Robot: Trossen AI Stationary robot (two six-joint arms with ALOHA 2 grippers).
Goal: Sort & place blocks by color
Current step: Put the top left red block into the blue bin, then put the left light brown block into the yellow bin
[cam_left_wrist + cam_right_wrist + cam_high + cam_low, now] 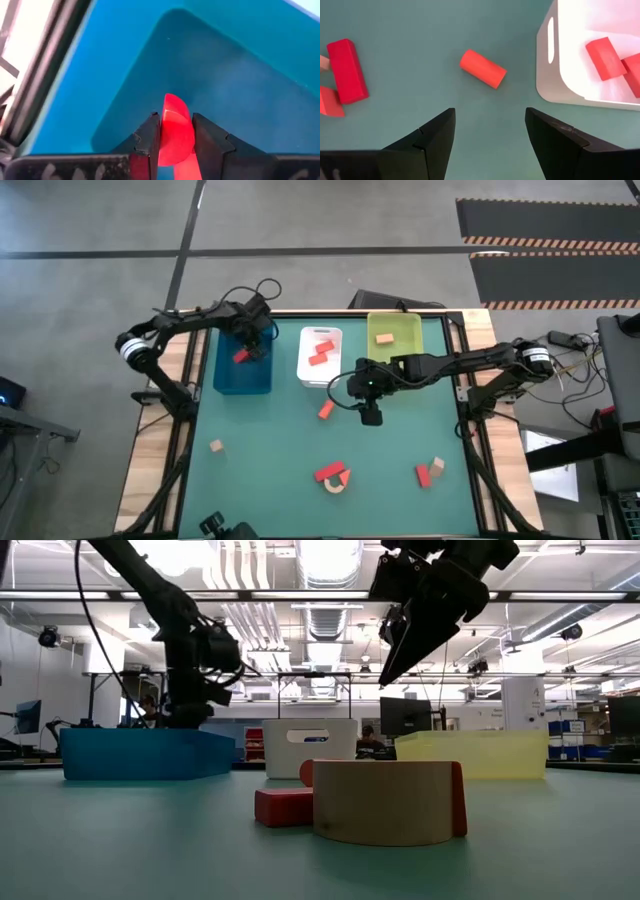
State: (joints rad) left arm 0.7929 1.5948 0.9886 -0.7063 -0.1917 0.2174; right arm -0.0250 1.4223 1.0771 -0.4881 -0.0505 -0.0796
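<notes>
My left gripper (246, 348) hangs over the blue tray (226, 380), shut on a red rounded block (175, 117). My right gripper (490, 130) stands open above the green table near its middle (371, 416), with nothing between its fingers. A red cylinder block (482, 68) lies on the table just beyond it, beside the white tray (555, 75). The white tray holds red blocks (320, 352). A tan block (384, 337) lies in the yellow-green tray (408, 326). Other red and tan blocks lie near the table's front. My left gripper pinches the red block between its two fingers (150, 140), on its two flat sides (172, 137). The fingers come from above, pointing steeply down. The block's rounded end (174, 102) sticks out past the fingertips, clear of the blue tray's floor.
A tan cube (216, 446) sits at the front left. A red brick with a tan arch (334, 476) lies at the front middle, and a red and a tan block (430, 471) at the front right. A red brick (347, 70) shows in the right wrist view.
</notes>
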